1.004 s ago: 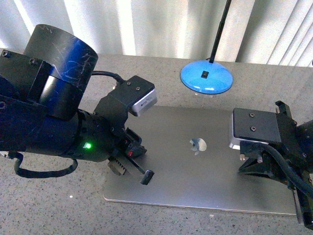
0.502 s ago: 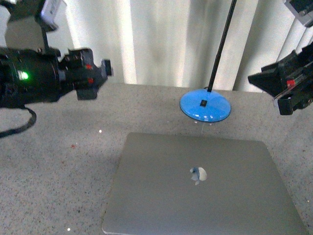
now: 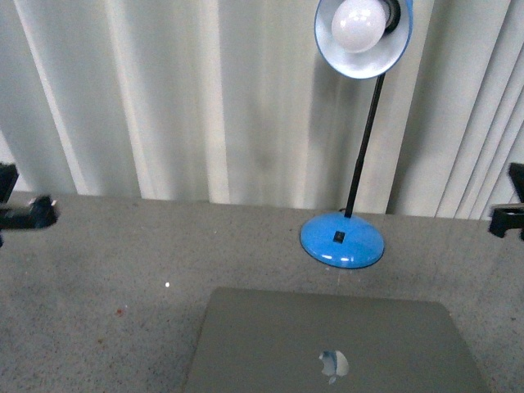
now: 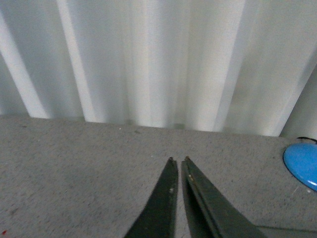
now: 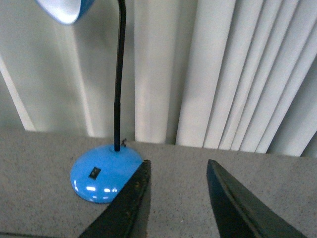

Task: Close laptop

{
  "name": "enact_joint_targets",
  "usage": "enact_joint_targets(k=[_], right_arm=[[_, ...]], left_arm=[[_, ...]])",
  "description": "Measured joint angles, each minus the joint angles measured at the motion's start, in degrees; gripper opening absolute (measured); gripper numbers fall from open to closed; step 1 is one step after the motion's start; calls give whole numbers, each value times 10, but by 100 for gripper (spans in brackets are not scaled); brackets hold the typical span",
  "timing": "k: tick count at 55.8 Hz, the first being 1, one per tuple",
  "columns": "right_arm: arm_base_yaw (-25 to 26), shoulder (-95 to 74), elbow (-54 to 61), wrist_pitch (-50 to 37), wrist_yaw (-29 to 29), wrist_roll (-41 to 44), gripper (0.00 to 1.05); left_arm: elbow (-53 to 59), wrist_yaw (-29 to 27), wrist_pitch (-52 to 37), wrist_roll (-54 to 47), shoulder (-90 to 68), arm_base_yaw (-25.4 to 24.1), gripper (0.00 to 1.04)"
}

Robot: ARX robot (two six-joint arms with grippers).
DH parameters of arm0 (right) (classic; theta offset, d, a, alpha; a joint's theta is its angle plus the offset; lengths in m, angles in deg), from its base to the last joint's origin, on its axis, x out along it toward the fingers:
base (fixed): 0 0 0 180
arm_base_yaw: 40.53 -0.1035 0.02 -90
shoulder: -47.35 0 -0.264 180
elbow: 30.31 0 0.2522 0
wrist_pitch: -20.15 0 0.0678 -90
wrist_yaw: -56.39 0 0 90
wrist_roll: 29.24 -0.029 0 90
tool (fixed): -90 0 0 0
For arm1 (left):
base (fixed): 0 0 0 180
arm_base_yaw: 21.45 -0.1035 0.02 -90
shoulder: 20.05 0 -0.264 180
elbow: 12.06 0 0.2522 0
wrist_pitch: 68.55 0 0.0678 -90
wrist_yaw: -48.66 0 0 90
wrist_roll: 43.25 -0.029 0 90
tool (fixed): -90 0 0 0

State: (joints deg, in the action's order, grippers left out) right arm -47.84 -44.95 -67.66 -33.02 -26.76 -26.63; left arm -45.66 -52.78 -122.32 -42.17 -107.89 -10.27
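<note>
The laptop [image 3: 270, 344] lies shut and flat on the grey speckled worktop [image 3: 98, 311], lid up with the apple logo [image 3: 333, 364] showing. It sits between the two sets of jaws and nearer the robot's body than either. In the front view only a dark sliver of the left arm [image 3: 24, 214] and of the right arm [image 3: 508, 219] shows, each well out to its own side of the laptop and touching nothing.

The left jaws are all but closed, tips just apart, with nothing between them. They hang over bare worktop, pointing toward the pale curtain [image 4: 148, 59]. The blue lamp base [image 4: 302, 166] lies off to their right side. A thin pale strip near them may be the laptop's edge, though it is too slight to be sure.

The right jaws stand clearly parted and empty. The lamp base [image 5: 104, 173] sits just beyond the tip of their left finger, its black stem [image 5: 119, 74] rising toward the shade [image 3: 363, 33]
</note>
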Motion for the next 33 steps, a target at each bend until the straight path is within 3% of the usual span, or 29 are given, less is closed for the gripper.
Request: enact_joint_targets(k=[11, 33], right_arm=[[19, 86, 76, 2, -13, -16, 3], [71, 264, 176, 82, -65, -19, 3]], left_arm=[[66, 32, 18, -6, 85, -24, 4], [153, 74, 118, -7, 266, -70, 4]])
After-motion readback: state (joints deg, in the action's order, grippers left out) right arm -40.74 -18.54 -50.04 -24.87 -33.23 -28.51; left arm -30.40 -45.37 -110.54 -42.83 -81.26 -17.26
